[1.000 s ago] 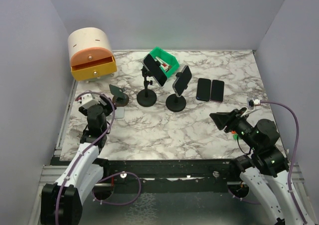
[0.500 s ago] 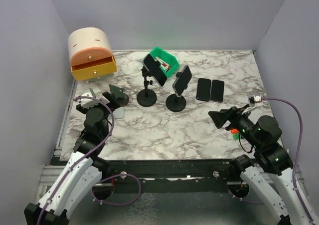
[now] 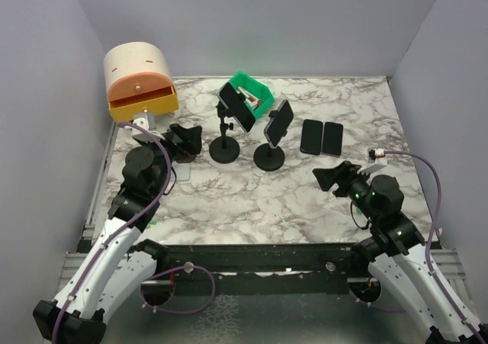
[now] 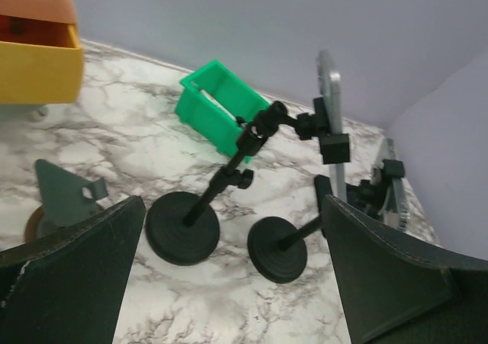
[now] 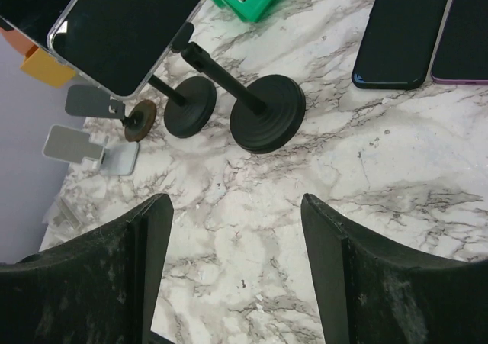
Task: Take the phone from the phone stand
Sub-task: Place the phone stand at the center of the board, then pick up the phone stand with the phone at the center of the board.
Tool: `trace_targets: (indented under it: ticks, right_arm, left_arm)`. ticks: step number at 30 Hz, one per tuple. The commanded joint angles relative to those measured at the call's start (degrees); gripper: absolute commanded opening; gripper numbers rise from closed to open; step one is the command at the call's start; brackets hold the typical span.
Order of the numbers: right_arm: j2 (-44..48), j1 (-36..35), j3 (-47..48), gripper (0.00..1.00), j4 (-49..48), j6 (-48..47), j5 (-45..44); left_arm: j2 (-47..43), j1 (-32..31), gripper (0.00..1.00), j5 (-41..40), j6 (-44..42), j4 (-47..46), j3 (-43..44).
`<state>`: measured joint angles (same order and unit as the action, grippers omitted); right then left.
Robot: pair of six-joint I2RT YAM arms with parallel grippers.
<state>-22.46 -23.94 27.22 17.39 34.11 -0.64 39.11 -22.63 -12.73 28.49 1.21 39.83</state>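
Change: L arm (image 3: pixel 145 172) + R arm (image 3: pixel 379 195) both moved fwd in last sec, jaws opened, L wide, R fairly wide, both empty | phone (image 3: pixel 279 123) clamped on R stand (image 3: pixel 269 158) mid bench (image 3: pixel 252 199), untouched, R arm nearest | status: approach only, grasp not begun

Marbled table (image 3: pixel 252 195) bears phone stands (image 3: pixel 223 152), flat phones (image 3: pixel 311 136), green bin (image 3: pixel 255 92).

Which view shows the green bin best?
Left wrist: the green bin sits nearly whole, only a stand arm crossing its corner. In the top external view a mounted phone covers part of it; the right wrist catches just one corner at the frame's top.
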Motion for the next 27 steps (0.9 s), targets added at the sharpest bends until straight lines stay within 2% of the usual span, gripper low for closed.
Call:
trace_targets:
  ticks: [1,7,11,20,27]
  right_arm:
    - [-1.99,-0.3,-1.89,0.72,-8.49,4.05,-3.15]
    - [-7.52,-0.23,-0.93,0.71,-7.98,1.72,-0.13]
    - [-7.05,-0.23,-1.13,0.7,-7.72,0.29,2.44]
    - [-4.76,-0.23,-4.0,0.68,-8.47,0.74,3.54]
    - [-4.82,-0.26,-2.79,0.67,-6.12,0.42,2.78]
  left_arm:
    - [2.21,-0.22,0.99,15.44,0.65,-7.97,2.1]
    - [8.92,-0.35,0.98,23.1,6.43,-12.36,5.87]
    - [11.57,-2.44,0.95,24.1,8.67,-13.08,6.12]
    - [12.33,-14.35,0.94,18.7,5.52,-12.44,7.55]
    - [18.32,-25.89,0.93,5.25,3.81,-8.64,10.84]
